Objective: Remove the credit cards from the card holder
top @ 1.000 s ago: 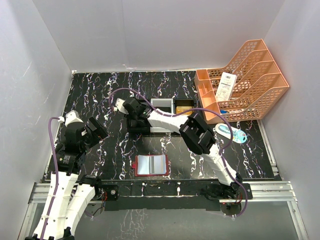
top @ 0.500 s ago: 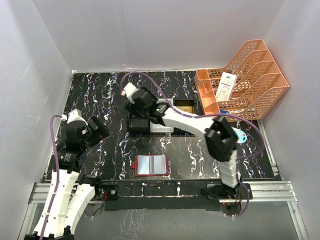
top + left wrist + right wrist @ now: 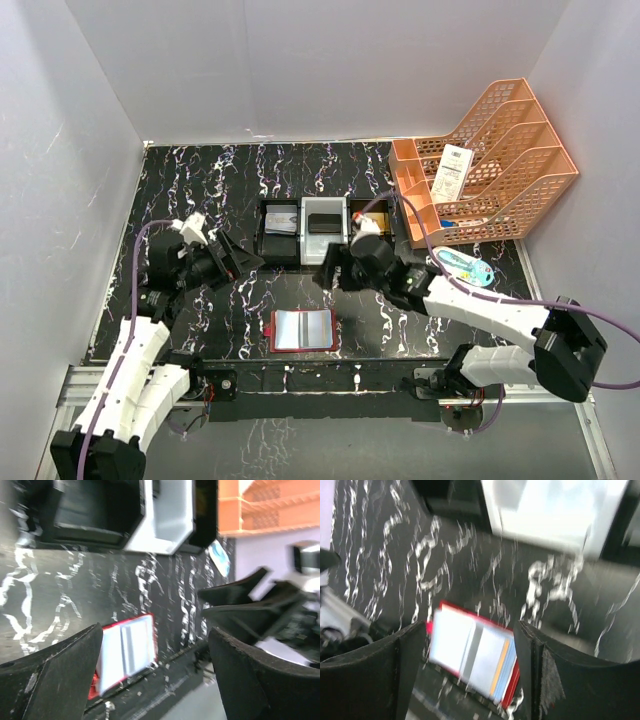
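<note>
The dark-red card holder [image 3: 302, 330] lies open and flat near the table's front edge. Light silvery cards fill its pockets, and an orange-gold card edge [image 3: 503, 666] shows among stacked blue ones on its right half. My left gripper [image 3: 236, 262] is open and empty, left of and behind the holder. My right gripper [image 3: 326, 272] is open and empty, above the table just behind the holder. The holder shows between the open fingers in the left wrist view [image 3: 125, 652] and in the right wrist view [image 3: 465, 650].
A black-and-white three-compartment tray [image 3: 305, 243] stands behind the holder, with a silvery flat thing [image 3: 283, 226] in its left part. An orange mesh rack [image 3: 485, 165] stands at the back right. A blue-and-white object [image 3: 462, 266] lies behind the right arm.
My right arm has pulled back from over the tray's left side, and its gripper now hangs just behind the holder. My left arm has reached forward and right toward the middle. The holder has not moved.
</note>
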`<state>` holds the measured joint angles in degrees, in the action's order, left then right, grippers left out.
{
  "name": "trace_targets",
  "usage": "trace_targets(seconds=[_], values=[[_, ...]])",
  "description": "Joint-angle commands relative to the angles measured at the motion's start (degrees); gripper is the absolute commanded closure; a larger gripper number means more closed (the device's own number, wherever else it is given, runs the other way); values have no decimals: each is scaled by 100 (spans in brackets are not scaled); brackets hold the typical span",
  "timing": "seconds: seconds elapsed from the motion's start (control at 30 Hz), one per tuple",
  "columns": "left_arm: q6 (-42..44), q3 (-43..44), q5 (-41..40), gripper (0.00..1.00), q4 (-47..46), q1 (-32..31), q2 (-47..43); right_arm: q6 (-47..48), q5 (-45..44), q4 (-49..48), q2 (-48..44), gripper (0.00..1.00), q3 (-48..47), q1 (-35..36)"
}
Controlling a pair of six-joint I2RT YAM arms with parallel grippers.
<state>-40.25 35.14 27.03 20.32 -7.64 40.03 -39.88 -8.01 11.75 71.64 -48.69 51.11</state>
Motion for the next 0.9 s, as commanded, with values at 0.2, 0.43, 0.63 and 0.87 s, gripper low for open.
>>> trace_targets(seconds=[0.2, 0.43, 0.63, 0.87], values=[[-572, 45, 342, 25, -236, -1855, 1227, -2486, 1671, -828, -158, 45, 1200, 223], [-1037, -72, -688, 34, -95, -2859, 1660, -2759, 1664, -980, 125, 52, 1298, 436], [-940, -130, -1186, 42, 379, -3066, 1875, -2737, 1672, -929, 601, 57, 1137, 520], [-831, -226, -1325, 44, 512, -3193, 2186, -2841, 1452, -663, 758, 59, 1113, 549]])
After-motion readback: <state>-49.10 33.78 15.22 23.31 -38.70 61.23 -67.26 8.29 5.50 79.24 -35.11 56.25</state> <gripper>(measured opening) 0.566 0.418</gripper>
